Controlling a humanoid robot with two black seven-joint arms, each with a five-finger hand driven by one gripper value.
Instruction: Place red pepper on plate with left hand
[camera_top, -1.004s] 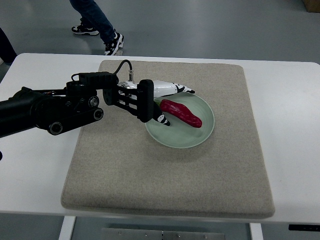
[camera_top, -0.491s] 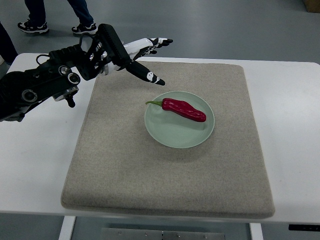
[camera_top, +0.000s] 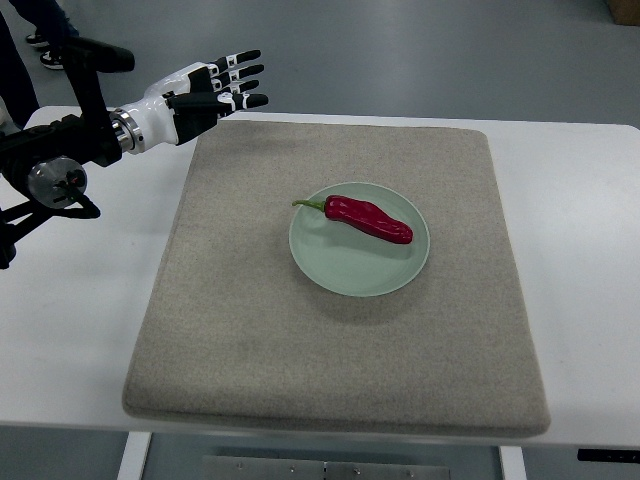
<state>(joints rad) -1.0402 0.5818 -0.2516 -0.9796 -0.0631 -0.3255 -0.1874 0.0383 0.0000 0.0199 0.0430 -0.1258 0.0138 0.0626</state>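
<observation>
With the red pepper lying on the plate, placement looks complete; judgement: left hand should clear away high, avoiding any brush with the plate rim. Hand sits well up-left of plate, fingers spread, holding nothing. Pepper's long axis runs diagonally, stem toward plate's upper-left, tip lower-right

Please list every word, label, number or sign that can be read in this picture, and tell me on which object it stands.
There is no readable text in the top view.
The red pepper, the plate, the grey mat and the white table carry no print.
The left hand shows only black and white segments, no letters.
</observation>
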